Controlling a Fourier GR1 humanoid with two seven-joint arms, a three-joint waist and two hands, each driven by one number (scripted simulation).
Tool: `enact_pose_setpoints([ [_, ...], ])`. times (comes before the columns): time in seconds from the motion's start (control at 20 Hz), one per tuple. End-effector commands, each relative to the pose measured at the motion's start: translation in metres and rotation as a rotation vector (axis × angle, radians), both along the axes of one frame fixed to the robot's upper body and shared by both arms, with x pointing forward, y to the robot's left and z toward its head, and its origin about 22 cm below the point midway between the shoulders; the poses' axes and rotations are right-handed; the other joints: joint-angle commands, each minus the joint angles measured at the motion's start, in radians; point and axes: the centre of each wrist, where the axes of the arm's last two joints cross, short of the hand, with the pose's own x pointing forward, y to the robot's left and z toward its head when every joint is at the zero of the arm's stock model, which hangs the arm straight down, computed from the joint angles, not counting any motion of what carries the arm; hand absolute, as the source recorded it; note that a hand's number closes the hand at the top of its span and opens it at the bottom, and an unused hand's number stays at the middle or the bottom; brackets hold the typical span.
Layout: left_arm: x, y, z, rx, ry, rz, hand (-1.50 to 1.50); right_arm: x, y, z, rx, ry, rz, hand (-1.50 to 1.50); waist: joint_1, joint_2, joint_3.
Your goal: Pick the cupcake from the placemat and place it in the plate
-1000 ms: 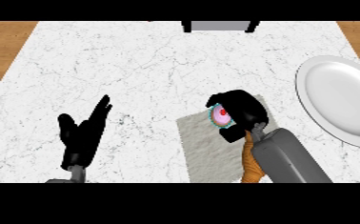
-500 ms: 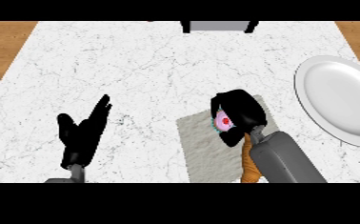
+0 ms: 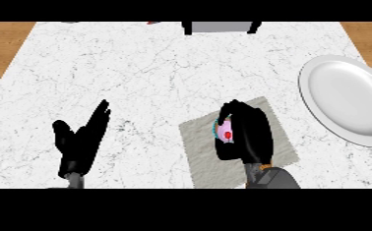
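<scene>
Fingers of right hand curled round pink cupcake, over grey placemat. Grasp step, likely. Next: lift, carry right to white plate, well apart. Left hand resting, fingers straight.

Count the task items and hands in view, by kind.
cupcake: 1
placemat: 1
plate: 1
hands: 2, the left hand open and the right hand curled round the cupcake
total: 5
</scene>
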Motion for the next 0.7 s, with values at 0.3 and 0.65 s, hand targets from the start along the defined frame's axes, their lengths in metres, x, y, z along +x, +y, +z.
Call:
enact_pose_setpoints([
  [0.3, 0.01, -0.006, -0.004, -0.006, 0.031, 0.009, 0.0, -0.06, -0.007, 0.032, 0.189, -0.387, -0.3, 1.5, -0.001, 0.009, -0.003],
  [0.65, -0.001, -0.016, -0.001, -0.016, 0.033, -0.017, 0.0, -0.052, -0.061, 0.048, 0.36, -0.494, -0.5, 1.5, 0.016, 0.012, -0.002],
])
